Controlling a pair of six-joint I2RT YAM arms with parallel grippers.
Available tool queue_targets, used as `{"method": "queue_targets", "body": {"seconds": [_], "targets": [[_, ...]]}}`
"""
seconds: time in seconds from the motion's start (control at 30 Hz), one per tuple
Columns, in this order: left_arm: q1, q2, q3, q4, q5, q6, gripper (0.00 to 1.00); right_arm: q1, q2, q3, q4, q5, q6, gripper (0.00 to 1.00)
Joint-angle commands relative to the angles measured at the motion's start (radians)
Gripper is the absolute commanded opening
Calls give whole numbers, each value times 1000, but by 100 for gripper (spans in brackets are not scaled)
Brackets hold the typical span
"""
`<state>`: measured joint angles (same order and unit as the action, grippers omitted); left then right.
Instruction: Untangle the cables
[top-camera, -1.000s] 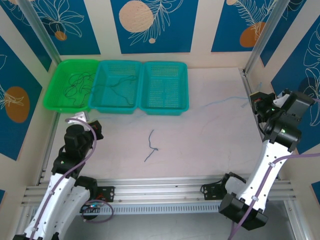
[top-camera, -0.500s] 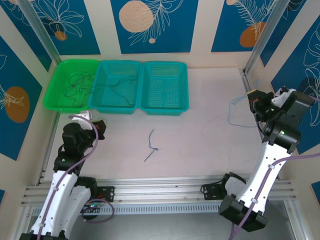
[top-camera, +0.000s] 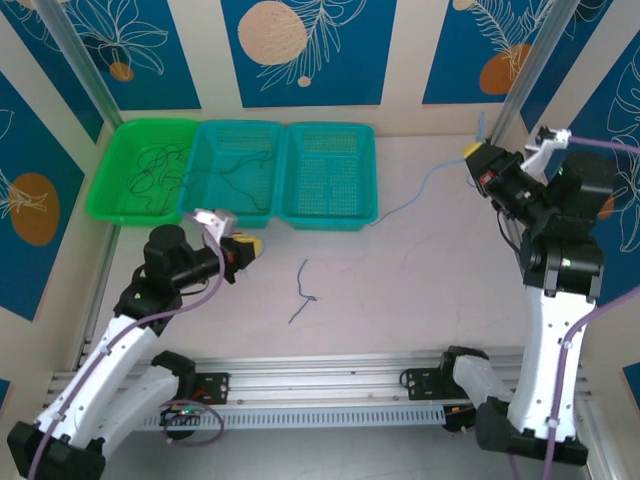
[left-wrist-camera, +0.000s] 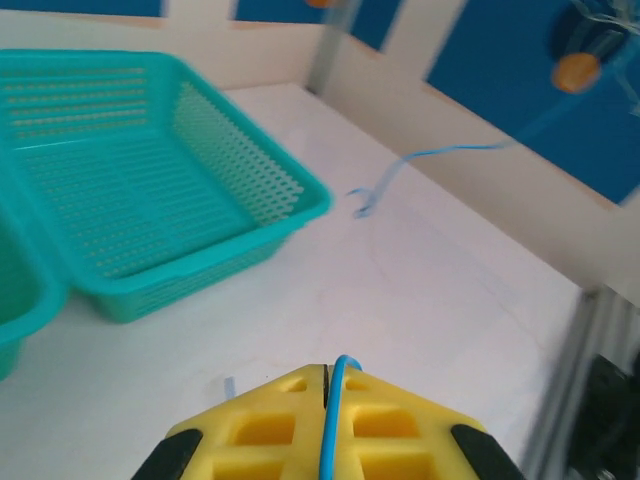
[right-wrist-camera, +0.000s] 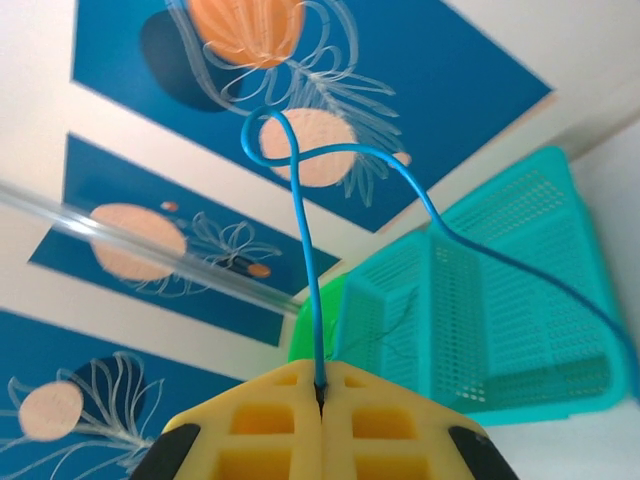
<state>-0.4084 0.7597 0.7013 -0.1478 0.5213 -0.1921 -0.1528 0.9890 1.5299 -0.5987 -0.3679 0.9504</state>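
The cable (right-wrist-camera: 311, 300) is light blue, the desk (top-camera: 430, 290) pale cream, one basket (top-camera: 112, 160) green, two baskets (top-camera: 330, 218) teal, and the wall panels (top-camera: 300, 85) blue with orange circles.

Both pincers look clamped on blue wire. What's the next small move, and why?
Probably ease the right pincer slightly away from the left pincer: both are shut on blue cable, and the stretch from the right one sags onto the table by the rightmost teal basket.

Overhead plus wrist close-ups — teal basket (top-camera: 328, 217) shared
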Motion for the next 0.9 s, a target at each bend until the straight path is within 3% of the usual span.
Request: {"method": "queue_targets", "body": {"seconds": [0.0,0.17,0.37,0.57,0.87], "targets": [[-73,28,49,20,62,76,0,103,90,98,65,72,-13,0],[-151,68,74,48,72,93,0,210,244,263,76,117,-55,0],[-235,114,135,-3,66,157,0,233,411,432,72,118,-66,0],[-271,127,167,13,71,158,0,235,558,566,64,123,-58,0],[-284,113,162,-6,9,166,0,322,761,611,114,108,-77,0]]}}
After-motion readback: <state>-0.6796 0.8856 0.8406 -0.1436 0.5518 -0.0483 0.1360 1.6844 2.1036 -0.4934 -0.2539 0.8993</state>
